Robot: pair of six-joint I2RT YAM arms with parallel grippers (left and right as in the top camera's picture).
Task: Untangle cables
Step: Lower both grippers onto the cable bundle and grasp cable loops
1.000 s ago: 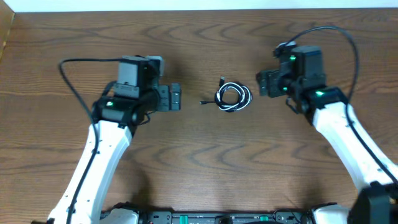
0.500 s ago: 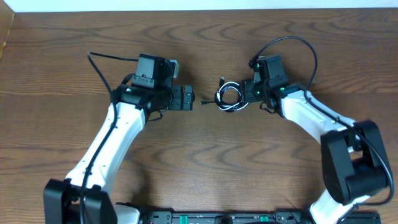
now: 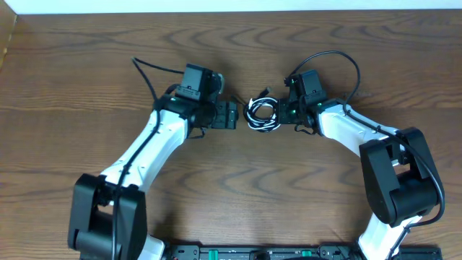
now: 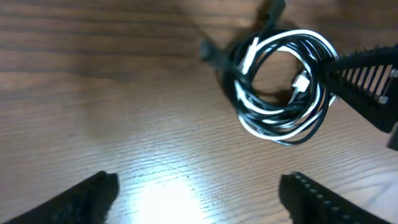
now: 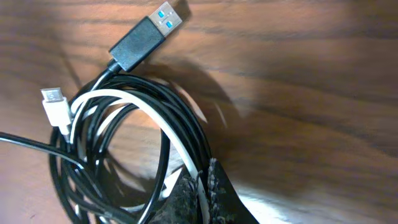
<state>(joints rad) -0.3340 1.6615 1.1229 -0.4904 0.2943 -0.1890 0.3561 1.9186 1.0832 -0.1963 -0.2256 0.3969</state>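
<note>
Now nearer the cables (image 3: 263, 114), left end effector (image 3: 237, 115) wide, right end effector (image 3: 284, 112) unclear.

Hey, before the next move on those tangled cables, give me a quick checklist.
1. Left gripper open: ok, fingers spread wide.
2. Left gripper at the cables: not ok, they lie ahead of it.
3. Right gripper touching the cables: ok, both fingers on them.
4. Right gripper clamped on a strand: cannot tell.
5. Black plug and white plug exposed: ok.
6. Cables separated: not ok, wound together.
</note>
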